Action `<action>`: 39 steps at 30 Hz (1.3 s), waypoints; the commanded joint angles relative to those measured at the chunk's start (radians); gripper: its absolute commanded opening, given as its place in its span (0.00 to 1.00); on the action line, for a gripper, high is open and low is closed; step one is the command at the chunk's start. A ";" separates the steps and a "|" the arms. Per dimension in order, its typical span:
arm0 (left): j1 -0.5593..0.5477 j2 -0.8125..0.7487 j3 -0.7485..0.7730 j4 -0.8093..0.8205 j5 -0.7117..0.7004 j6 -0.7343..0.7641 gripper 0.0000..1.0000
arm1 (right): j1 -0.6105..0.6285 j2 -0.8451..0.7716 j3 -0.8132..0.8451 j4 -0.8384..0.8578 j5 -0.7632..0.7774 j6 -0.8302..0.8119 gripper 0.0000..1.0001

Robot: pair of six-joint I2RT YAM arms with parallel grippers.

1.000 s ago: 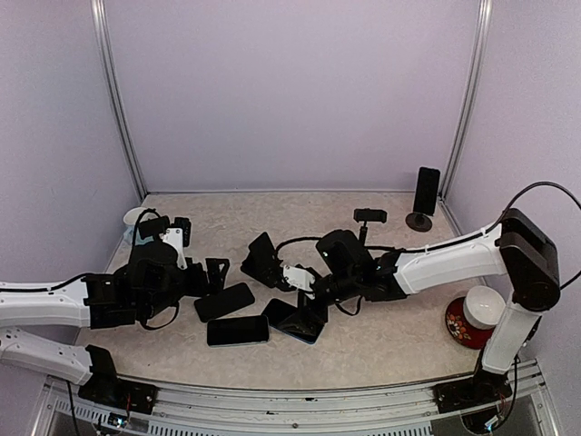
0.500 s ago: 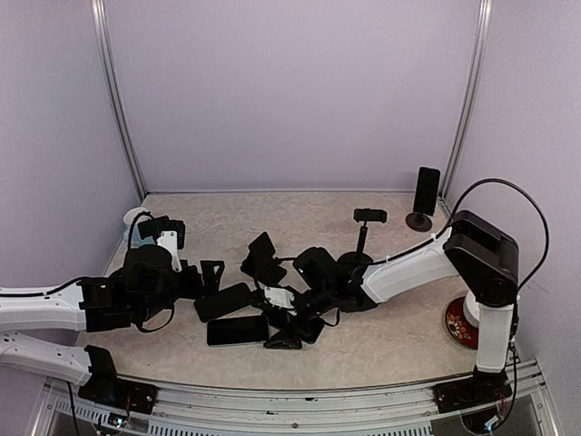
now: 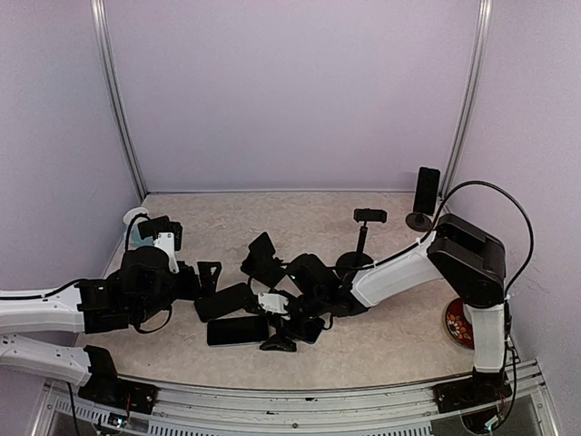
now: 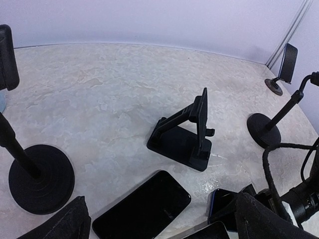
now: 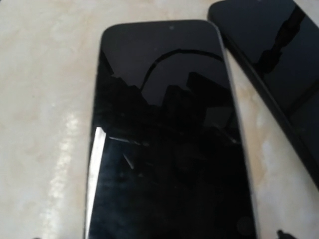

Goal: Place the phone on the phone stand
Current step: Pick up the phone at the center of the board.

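Note:
Three black phones lie flat near the table's front. One phone (image 3: 224,301) (image 4: 142,206) rests between the fingers (image 4: 75,221) of my open left gripper (image 3: 207,280), which hovers just short of it. My right gripper (image 3: 270,329) stands low at the right end of the front phone (image 3: 236,331) (image 5: 164,134), jaws wide, gripping nothing. Its arm partly covers the third phone (image 3: 307,329) (image 4: 224,204). The black folding phone stand (image 3: 263,259) (image 4: 184,132) stands empty behind them.
A pole stand (image 3: 361,241) (image 4: 264,124) rises right of the folding stand, and another (image 3: 154,229) (image 4: 42,177) at the left. A round-base stand bearing a phone (image 3: 425,195) (image 4: 286,62) is at the back right. A red saucer (image 3: 457,325) sits by the right arm's base.
My right arm has swung left and down, from the third phone to the right end of the front phone. My left arm has drawn back slightly to the left.

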 commanded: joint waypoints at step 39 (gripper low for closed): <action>0.042 -0.022 -0.015 -0.004 0.035 -0.004 0.99 | 0.031 0.038 0.077 -0.092 0.094 -0.049 0.59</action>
